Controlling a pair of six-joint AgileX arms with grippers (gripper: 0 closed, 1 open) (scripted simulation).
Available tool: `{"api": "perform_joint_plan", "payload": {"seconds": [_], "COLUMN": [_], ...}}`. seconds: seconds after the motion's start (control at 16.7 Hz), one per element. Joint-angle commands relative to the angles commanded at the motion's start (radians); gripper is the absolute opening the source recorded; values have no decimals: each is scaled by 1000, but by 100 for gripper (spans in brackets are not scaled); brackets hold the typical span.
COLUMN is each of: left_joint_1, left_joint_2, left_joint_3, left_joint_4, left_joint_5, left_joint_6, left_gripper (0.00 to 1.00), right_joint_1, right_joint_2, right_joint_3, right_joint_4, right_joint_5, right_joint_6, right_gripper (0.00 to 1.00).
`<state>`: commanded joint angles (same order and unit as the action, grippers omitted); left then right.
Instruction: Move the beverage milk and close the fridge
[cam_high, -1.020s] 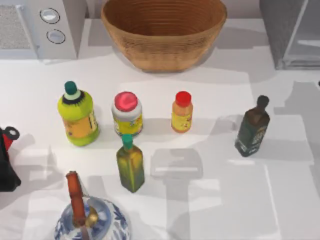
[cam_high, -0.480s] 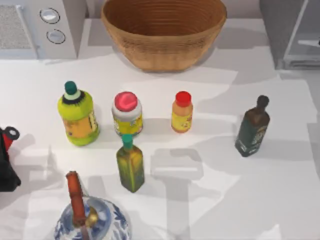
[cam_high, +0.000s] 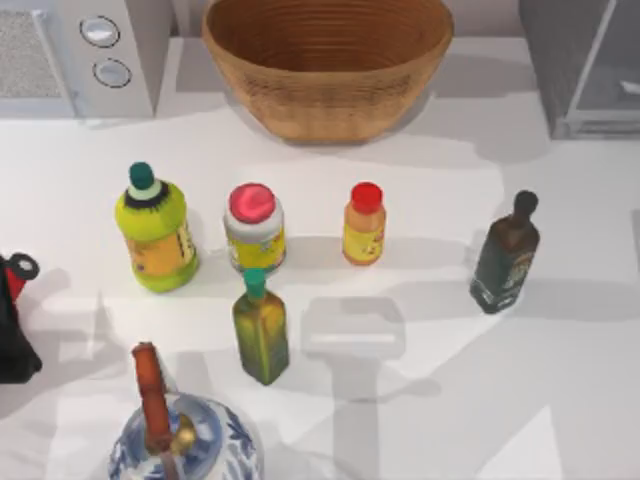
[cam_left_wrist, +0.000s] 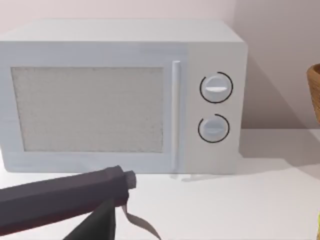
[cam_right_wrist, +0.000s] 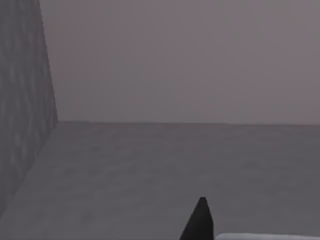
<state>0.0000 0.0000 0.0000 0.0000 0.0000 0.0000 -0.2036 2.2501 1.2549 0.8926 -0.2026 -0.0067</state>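
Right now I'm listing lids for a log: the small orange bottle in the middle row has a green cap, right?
Not quite: the top view shows the small orange bottle in the middle row with a red cap, not green.

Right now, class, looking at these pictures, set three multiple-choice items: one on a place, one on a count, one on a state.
1. Where does the wicker basket stand on the table in the top view?
A. at the far edge, between the white microwave and the fridge
B. at the near edge
C. beside the teapot

2. How many round dials does the microwave have?
A. one
B. two
C. four

3. How does the dark bottle stand?
A. lying flat
B. upright, alone at the right side
C. leaning against the basket

Answers: 1 A, the basket sits between the two appliances. 2 B, two dials show in the left wrist view. 3 B, its stopper points up and nothing touches it.
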Motion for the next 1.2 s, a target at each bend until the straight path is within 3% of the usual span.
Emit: {"api": "perform_joint_plan", "payload": {"seconds": [0.72,1.2], "left_joint_1": [0,0], "left_joint_2": [0,0], "left_joint_3": [0,0], "left_joint_4": [0,0], "left_joint_5": [0,0], "left_joint_6": [0,0], "left_gripper": [100,100], "right_joint_1": [-4,-4], "right_joint_2": [13,13], "right_joint_3": [16,16], "right_joint_4": [-5,-5], "right_joint_5": [-4,-4], "right_joint_6": [0,0], "right_gripper": [0,60]}}
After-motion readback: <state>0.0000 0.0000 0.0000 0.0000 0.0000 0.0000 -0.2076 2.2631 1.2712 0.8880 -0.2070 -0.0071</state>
